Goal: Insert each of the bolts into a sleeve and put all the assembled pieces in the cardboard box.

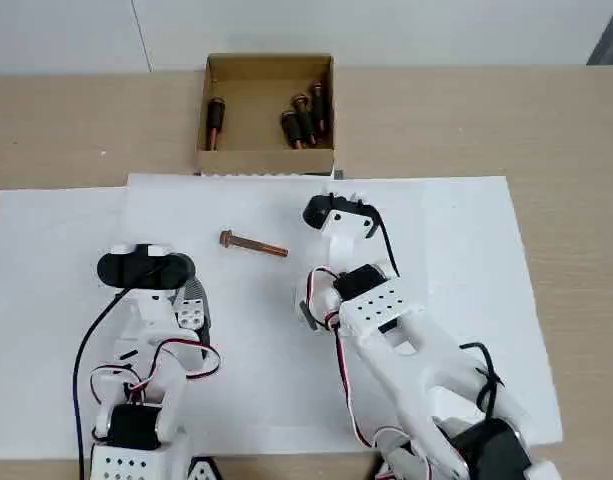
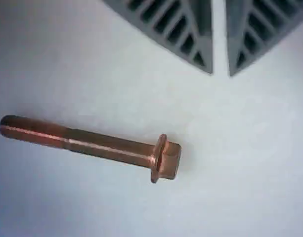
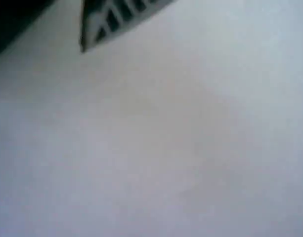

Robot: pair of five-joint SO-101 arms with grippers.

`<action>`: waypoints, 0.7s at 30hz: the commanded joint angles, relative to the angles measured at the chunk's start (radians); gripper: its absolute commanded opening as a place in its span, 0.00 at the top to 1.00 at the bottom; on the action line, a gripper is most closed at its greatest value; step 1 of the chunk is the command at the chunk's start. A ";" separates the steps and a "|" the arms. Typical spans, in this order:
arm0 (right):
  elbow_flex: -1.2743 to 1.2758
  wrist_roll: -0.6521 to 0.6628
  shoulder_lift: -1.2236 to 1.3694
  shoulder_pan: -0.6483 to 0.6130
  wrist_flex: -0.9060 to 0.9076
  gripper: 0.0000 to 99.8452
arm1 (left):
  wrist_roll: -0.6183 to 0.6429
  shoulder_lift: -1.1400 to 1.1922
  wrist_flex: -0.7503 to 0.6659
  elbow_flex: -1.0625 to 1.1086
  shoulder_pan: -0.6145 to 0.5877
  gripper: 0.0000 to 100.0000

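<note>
One copper bolt [image 1: 253,244] lies flat on the white paper [image 1: 436,260], its head toward the left arm's side; the left wrist view shows the bolt [image 2: 92,145] close up. My left gripper [image 2: 219,71] hangs just above the paper beside the bolt's head, slightly open with nothing in it. In the high view the left gripper [image 1: 193,312] sits at the lower left. My right gripper [image 1: 311,313] is low over the paper near the middle, right of the bolt. The cardboard box [image 1: 269,160] at the back holds several bolts in dark sleeves [image 1: 304,115].
White paper covers the wooden table [image 1: 576,150] in front of the box. Both arm bases stand at the near edge, with cables [image 1: 86,360] looping beside them. The right arm's body [image 1: 406,360] spans the lower right of the paper.
</note>
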 commanded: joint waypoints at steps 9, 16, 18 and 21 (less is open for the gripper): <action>-0.003 0.005 0.054 -0.001 -0.013 0.86 | -0.008 -0.006 0.002 -0.005 -0.002 0.99; -0.002 0.005 0.058 0.001 -0.027 0.98 | -0.008 -0.006 0.002 -0.005 -0.002 0.99; -0.002 0.005 0.054 0.001 -0.027 1.00 | -0.008 -0.006 0.002 -0.005 -0.002 0.99; -0.005 0.011 0.047 0.001 -0.019 1.00 | -0.008 -0.006 0.002 -0.005 -0.002 0.99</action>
